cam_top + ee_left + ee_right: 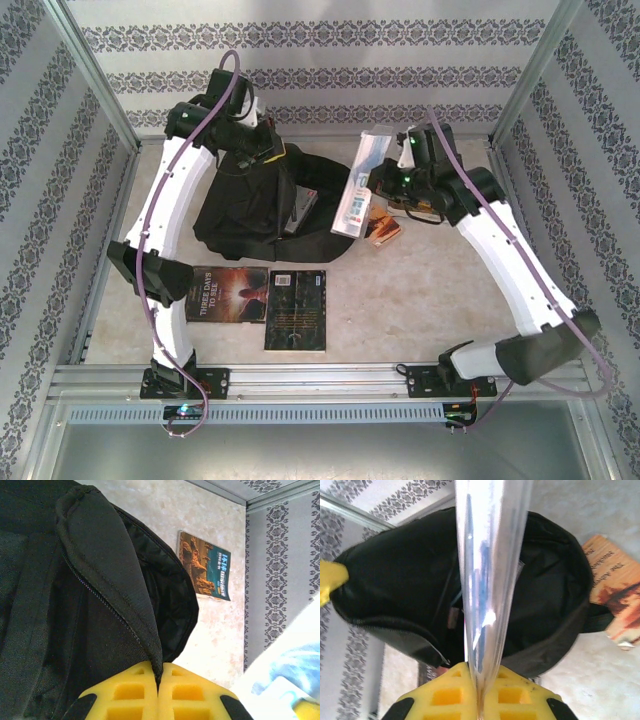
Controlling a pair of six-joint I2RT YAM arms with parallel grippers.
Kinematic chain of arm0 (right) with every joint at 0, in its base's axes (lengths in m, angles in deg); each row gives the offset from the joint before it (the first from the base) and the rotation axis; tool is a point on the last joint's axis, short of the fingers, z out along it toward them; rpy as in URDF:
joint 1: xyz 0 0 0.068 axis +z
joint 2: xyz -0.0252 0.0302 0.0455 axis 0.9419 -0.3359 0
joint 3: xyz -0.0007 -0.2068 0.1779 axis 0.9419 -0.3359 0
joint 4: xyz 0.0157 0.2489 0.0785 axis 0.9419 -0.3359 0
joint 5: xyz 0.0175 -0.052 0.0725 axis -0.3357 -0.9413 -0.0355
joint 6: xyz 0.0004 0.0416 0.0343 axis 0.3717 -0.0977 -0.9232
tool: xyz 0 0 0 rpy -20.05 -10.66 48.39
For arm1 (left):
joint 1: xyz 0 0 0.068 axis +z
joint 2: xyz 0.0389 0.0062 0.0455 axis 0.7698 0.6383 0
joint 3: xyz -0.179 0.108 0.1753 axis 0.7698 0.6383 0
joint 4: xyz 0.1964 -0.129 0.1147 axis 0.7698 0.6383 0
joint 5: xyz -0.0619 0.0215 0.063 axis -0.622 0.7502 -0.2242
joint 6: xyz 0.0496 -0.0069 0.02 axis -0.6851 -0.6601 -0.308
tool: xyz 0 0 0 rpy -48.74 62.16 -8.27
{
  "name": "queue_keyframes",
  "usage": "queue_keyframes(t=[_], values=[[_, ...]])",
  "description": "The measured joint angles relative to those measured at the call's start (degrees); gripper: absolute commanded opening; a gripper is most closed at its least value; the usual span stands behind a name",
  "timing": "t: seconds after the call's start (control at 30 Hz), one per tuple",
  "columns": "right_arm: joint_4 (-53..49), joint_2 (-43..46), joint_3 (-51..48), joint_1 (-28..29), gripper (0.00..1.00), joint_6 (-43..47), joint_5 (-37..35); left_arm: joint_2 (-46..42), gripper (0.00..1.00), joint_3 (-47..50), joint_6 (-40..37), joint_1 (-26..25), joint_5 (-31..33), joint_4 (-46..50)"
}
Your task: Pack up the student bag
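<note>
Top view: the student bag [240, 210] lies on the counter [420, 290] between the arms, its mouth toward the clear pouch [362, 180].

Left wrist: the left tool [159, 672] is clenched on the bag's zipper flap [100, 575]; it should hold the mouth wide.

Right wrist: the right tool [480, 675] pinches the pouch, seemingly with papers inside. Lower it straight into the opening.
</note>
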State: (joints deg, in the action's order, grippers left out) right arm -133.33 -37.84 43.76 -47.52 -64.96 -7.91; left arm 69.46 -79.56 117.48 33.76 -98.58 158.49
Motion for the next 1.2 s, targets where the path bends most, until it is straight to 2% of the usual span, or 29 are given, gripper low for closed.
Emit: queue_keyframes(t=[0.2, 0.37, 0.53, 0.7, 0.8, 0.83, 0.97, 1.2], values=[[10.86, -8.0, -0.04, -0.61, 0.0, -9.62, -0.22, 1.2, 0.0, -0.09, 3.67, 0.2, -3.91, -2.78], [18.93, -17.92, 0.22, -0.04, 0.0, -14.99, -1.11, 2.58, 0.0, -0.15, 7.34, 0.22, -5.99, -6.23], [21.2, -26.01, 0.48, 3.17, 0.0, -18.67, -2.36, 3.5, 0.0, -1.03, 10.47, 0.22, -7.02, -9.11], [25.94, -31.21, 2.03, 6.73, 0.0, -23.15, -0.42, 4.76, 0.0, -2.54, 12.22, 0.26, -7.15, -10.97], [28.22, -35.17, 5.57, 8.68, 0.54, -25.29, 1.46, 5.64, 0.0, -3.37, 12.92, 0.59, -7.3, -11.8], [28.57, -36.46, 6.93, 9.2, 0.63, -25.68, 2.08, 5.95, 0.0, -3.65, 13.05, 0.72, -7.32, -12.09], [28.35, -37.88, 8.55, 9.53, 0.73, -24.98, 3.06, 6.34, 0.0, -4.28, 13.46, 1.36, -7.5, -12.96], [21.44, -35.34, 9.88, 6.82, 0.74, -16.06, 2.84, 6.75, 0.0, -4.31, 13.38, 2.47, -7.5, -12.76]])
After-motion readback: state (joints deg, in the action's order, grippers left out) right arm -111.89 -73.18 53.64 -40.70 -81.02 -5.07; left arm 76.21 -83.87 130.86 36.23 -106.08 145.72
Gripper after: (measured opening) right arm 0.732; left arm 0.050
